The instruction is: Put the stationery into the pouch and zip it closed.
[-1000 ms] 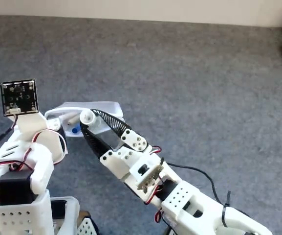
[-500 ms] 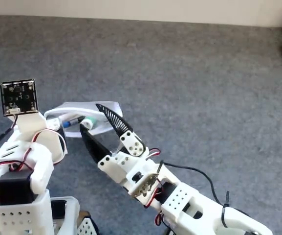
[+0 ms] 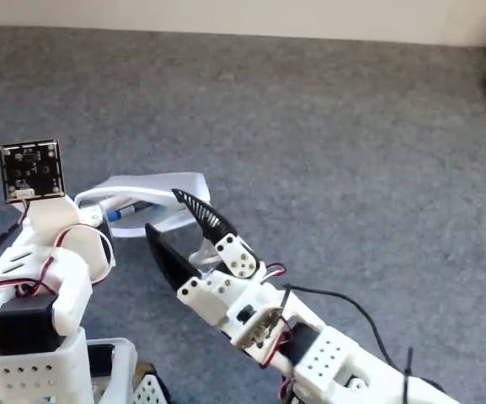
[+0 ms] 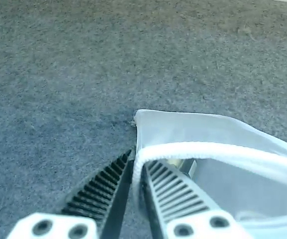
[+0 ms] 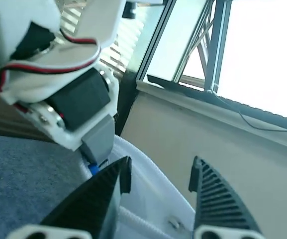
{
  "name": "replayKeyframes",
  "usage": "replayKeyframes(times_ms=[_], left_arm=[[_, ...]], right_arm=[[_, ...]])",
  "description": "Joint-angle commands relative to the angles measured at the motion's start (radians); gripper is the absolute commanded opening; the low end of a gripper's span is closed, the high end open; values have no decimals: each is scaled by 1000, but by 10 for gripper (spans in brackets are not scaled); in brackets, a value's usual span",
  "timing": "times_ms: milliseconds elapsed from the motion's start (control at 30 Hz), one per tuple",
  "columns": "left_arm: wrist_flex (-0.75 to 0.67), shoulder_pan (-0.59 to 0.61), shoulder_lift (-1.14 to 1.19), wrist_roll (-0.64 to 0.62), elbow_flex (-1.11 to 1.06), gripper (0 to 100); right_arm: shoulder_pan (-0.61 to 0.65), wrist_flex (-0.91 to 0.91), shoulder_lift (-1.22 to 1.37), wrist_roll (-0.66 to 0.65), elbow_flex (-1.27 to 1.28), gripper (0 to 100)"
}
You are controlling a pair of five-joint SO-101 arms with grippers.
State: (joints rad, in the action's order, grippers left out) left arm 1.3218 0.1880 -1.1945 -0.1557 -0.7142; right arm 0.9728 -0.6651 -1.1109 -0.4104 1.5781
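Well, my left pincer (image 4: 136, 162) is clamped tight on the white corded rim of the pouch (image 4: 218, 132). One ribbed finger (image 4: 103, 191) sits outside the wall and the other inside, so the mouth is held up off the grey bench (image 4: 58, 74). The pouch lies toward the bench's left side, well away from its far edge and nearer the front. My right pincer (image 3: 165, 212) hangs just at the pouch's mouth, coming in from the front right. Its two black fingers (image 3: 202, 215) are spread wide with nothing between them, one tip over the rim and the other just in front of it. A pen (image 3: 127, 211) with a blue band lies in the mouth of the pouch, close beside my left arm's wrist.
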Motion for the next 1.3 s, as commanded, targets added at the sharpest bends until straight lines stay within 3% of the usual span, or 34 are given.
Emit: replayKeyframes(times_ms=[0,133,267,467,733,933,1267], left_arm=[[-17,15,12,8,8,7],[-17,15,12,8,7,7],[-17,15,12,8,7,7],[-17,15,12,8,4,7],[-15,15,13,11,2,7],[-15,15,12,11,2,7],[-12,15,12,12,2,7]], right_arm=[[7,375,-246,-12,-36,177],[7,736,-478,21,-117,177],[5,926,-598,140,-159,177],[1,957,-602,147,-160,177],[-35,1233,-611,160,-163,178],[-148,1247,-611,341,-170,180],[-197,1242,-602,356,-200,180]])
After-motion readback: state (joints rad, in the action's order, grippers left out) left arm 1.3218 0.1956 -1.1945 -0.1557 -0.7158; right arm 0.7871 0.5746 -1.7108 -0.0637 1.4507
